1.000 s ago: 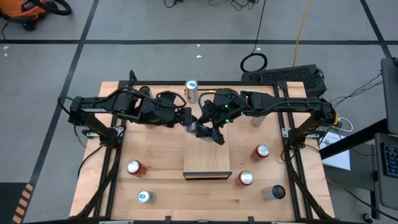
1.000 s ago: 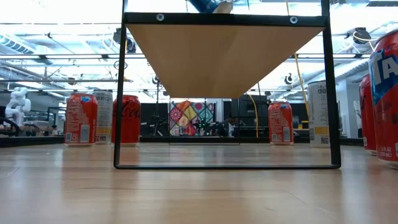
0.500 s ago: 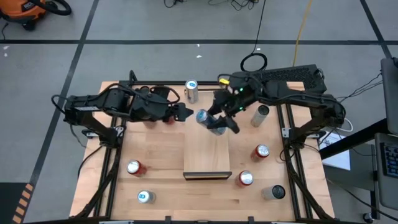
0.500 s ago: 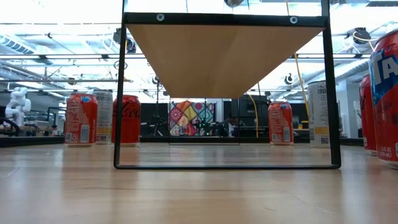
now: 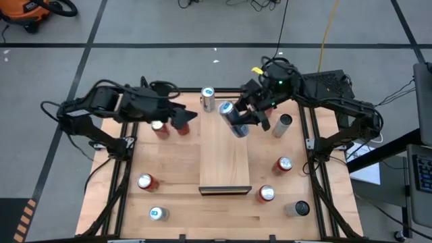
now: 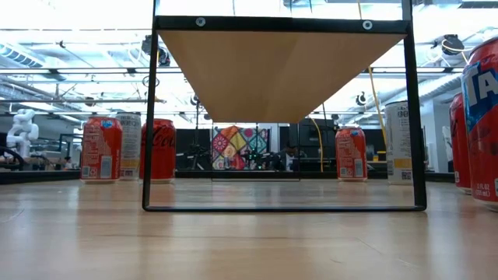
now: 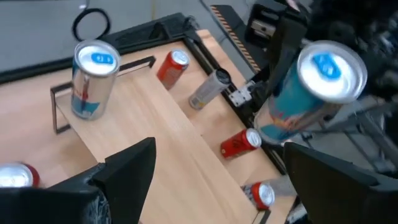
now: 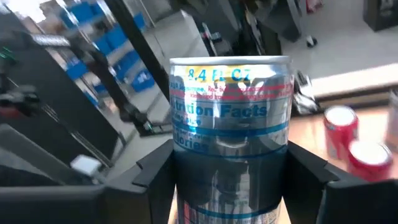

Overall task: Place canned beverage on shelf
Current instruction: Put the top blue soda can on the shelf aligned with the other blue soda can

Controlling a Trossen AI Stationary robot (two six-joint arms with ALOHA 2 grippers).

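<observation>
High view: right hand (image 5: 241, 116) pinches a blue can (image 5: 231, 119) above the shelf's (image 5: 225, 158) far end; left hand (image 5: 189, 117) beside it, spread.

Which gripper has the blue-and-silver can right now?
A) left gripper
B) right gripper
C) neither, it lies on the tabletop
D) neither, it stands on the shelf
B: the right gripper is clamped on the blue-and-silver can, held tilted above the shelf; the left gripper is open and empty.
</observation>
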